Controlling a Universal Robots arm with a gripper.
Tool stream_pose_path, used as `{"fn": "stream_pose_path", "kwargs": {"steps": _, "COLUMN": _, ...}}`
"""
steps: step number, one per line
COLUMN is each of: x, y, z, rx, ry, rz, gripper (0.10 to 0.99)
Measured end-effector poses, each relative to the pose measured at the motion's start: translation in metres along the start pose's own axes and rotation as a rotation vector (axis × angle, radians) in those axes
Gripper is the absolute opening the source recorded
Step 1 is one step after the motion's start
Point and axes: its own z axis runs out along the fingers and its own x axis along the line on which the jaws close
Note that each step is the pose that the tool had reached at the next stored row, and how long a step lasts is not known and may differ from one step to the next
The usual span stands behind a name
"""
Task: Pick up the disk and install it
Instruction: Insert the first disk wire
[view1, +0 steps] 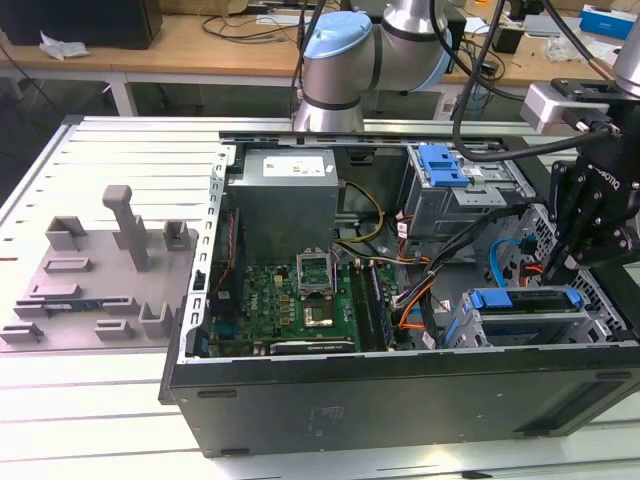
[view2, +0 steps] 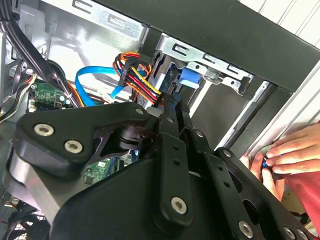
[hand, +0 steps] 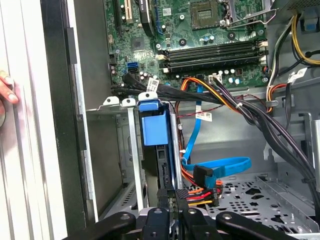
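Note:
The disk (view1: 525, 300), a silver drive in a blue carrier, sits in the drive cage at the open computer case's corner, on the exterior view's right. Its blue end tab (hand: 152, 122) sticks up between the cage's metal rails, and the same tab (view2: 189, 79) appears in the second wrist view. My gripper (view1: 557, 268) hangs just above the disk's top edge on the black arm. Both wrist views show the fingers drawn together, with something thin between them: the gripper (hand: 173, 216) lines up with the disk's edge, and the gripper (view2: 172, 105) reaches toward the cage.
A blue data cable (hand: 220, 167) and a bundle of coloured power wires (hand: 200, 192) lie beside the cage. The motherboard (view1: 290, 295) and power supply (view1: 285, 195) fill the case's middle. A grey fixture plate with a post (view1: 125, 225) lies left of the case. A person's hand (view2: 290, 150) rests on the table rail.

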Motion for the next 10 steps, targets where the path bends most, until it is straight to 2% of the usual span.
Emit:
{"fn": "stream_pose_path", "kwargs": {"steps": 4, "x": -0.0025, "y": 0.0003, "z": -0.0001, "rx": -0.001, "ry": 0.005, "rz": 0.017, "gripper": 0.169}}
{"fn": "stream_pose_path", "kwargs": {"steps": 7, "x": -0.0036, "y": -0.0004, "z": 0.0, "rx": 0.0, "ry": 0.0262, "rz": 0.022, "gripper": 0.169}}
{"fn": "stream_pose_path", "kwargs": {"steps": 10, "x": -0.0038, "y": -0.0004, "z": 0.0005, "rx": 0.001, "ry": 0.0312, "rz": 0.023, "gripper": 0.169}}
